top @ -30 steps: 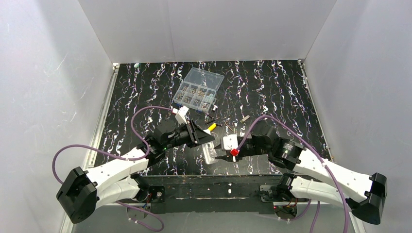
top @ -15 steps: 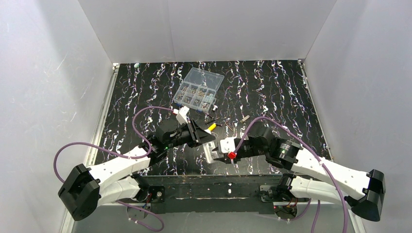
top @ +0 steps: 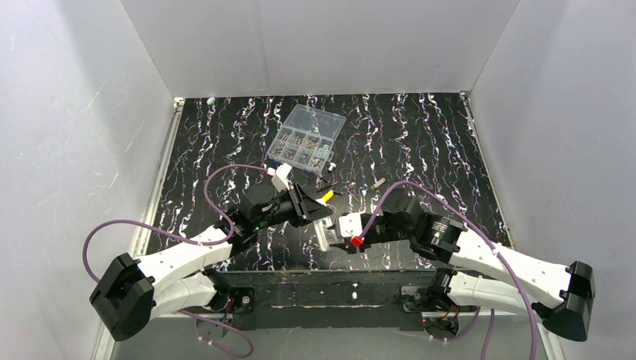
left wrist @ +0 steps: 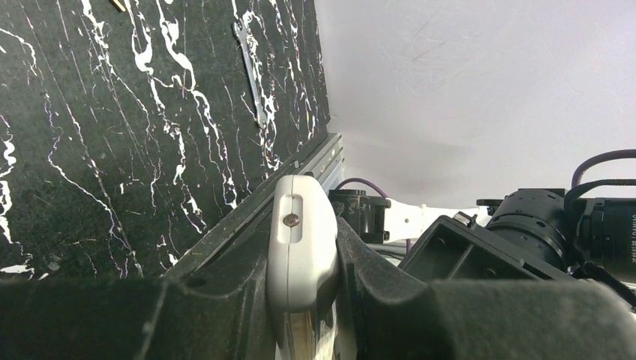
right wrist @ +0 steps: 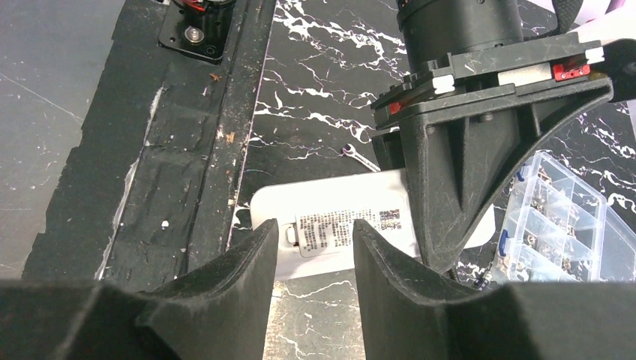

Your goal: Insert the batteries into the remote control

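The white remote control (left wrist: 301, 255) is clamped on edge between my left gripper's (left wrist: 304, 289) black fingers, a small screw in its end facing the camera. In the top view it hangs below the left gripper (top: 319, 214) as a pale bar (top: 324, 238) near the table's front edge. In the right wrist view its back (right wrist: 330, 196), with a printed label and a small latch, faces my right gripper (right wrist: 315, 226). The right gripper is open, its fingertips close over the label end. I cannot tell if they touch. I see no batteries.
A clear compartment box (top: 306, 136) of small metal parts stands behind the arms and shows in the right wrist view (right wrist: 555, 217). A yellow-handled screwdriver (top: 327, 196) lies behind the left gripper. A small wrench (right wrist: 360, 157) and loose bits (top: 379, 183) lie nearby.
My right gripper has moved left, closing in on the remote. The left gripper with the remote has shifted slightly right and stays shut.
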Tool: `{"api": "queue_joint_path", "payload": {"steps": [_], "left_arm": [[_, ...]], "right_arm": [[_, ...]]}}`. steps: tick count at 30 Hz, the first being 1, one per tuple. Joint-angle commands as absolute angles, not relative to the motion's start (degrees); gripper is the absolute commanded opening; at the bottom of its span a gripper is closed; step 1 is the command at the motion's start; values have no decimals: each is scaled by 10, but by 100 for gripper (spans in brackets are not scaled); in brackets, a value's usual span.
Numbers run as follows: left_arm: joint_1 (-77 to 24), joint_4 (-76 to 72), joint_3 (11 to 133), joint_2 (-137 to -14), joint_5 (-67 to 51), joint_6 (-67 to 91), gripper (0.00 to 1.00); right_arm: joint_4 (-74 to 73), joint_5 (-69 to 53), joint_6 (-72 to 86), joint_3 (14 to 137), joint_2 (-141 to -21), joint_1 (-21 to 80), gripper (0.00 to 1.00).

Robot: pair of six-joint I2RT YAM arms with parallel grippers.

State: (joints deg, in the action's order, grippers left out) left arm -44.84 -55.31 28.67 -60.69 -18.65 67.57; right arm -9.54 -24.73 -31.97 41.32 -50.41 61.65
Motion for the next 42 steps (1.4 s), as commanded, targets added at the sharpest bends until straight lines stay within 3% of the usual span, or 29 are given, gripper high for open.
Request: {"api": "queue_joint_path", "payload": {"steps": [1,42], "left_arm": [[-446,-589,307,-604,-192,680,0],[-446,-614,294,-610,-187,695,0]], "right_arm": [[-91,-239,-328,408,-504,620,50],[-20,-123,-325,374,-465,623,45]]}}
